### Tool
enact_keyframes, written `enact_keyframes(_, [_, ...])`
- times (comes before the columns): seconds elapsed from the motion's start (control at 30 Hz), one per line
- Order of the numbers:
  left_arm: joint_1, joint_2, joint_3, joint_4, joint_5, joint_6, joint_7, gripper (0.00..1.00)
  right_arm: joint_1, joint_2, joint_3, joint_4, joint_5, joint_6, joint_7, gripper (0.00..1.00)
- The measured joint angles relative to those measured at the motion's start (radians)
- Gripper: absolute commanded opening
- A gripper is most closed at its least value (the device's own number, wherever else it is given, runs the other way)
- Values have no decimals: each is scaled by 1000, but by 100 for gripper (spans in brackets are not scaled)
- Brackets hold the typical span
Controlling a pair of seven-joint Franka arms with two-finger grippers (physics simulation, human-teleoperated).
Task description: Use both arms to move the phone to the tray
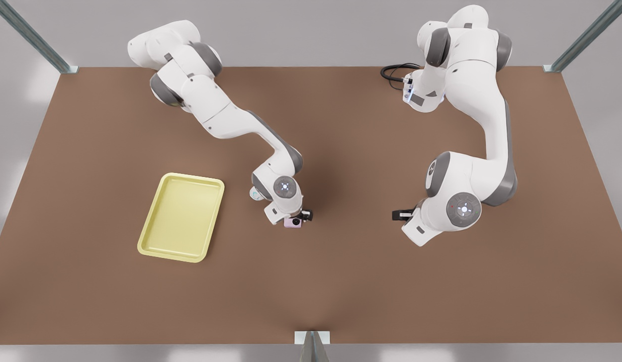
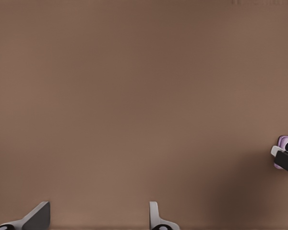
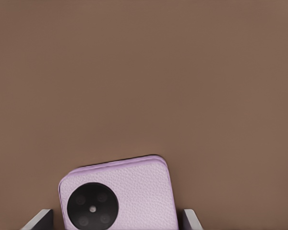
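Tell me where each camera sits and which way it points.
Front view: high above, looking down on the table, the tray and the two arms.
Left wrist view: rides the left pincer, open, facing bare table; its two fingers show.
Right wrist view: rides the right pincer, facing down at the phone, flanked by its open fingers.
Shared: both wrist views show the phone.

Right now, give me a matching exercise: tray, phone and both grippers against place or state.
1. tray
2. phone
3. left gripper
4. right gripper

A. open over bare table, at the front view's right
B. pale yellow, nothing in it
C. fingers on either side of the phone
D. pink, off the tray, toward the table's middle

Pairs: 1-B, 2-D, 3-A, 4-C
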Motion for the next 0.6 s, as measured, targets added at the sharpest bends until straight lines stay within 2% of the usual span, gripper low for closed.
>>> enact_keyframes(0.07, [0,0,0,-4,0,5,-1,100,-1,3,0,2,0,-1,-2,90])
enact_keyframes(0.23, [0,0,0,-6,0,12,-2,100,-10,-2,7,3,2,-6,-7,81])
enact_keyframes(0.6, [2,1,0,-7,0,18,-3,100,-13,-14,8,1,7,-14,-22,80])
